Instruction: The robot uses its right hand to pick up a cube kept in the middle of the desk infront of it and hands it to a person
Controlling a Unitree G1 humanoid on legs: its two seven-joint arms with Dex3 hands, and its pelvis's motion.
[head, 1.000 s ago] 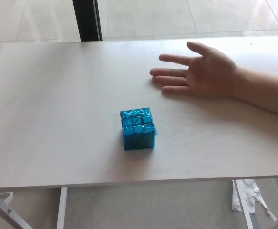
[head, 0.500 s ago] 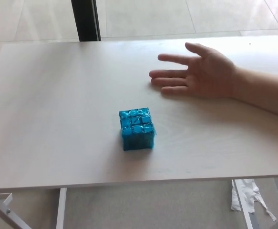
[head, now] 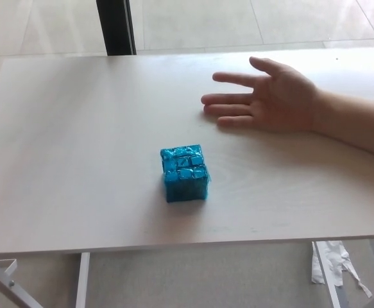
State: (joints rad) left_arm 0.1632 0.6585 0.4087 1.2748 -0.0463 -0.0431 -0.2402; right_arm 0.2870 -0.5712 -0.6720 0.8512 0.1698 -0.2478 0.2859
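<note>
Blue cube (head: pixel 185 173) sits on the pale desk (head: pixel 77 160), near the middle and toward the front edge, nothing touching it. Person's hand (head: pixel 273 96) lies palm up on the desk, behind and to the right of the cube, fingers spread, well apart from it. Neither robot hand shows in the head view, so their state cannot be told. White scrap (head: pixel 331 263) lies on the floor below the desk's front right.

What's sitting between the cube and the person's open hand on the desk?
Nothing visible. The blue cube sits alone mid-desk; only bare desk lies between it and the person's hand, palm up to the far right. Neither robot hand is in view.
</note>
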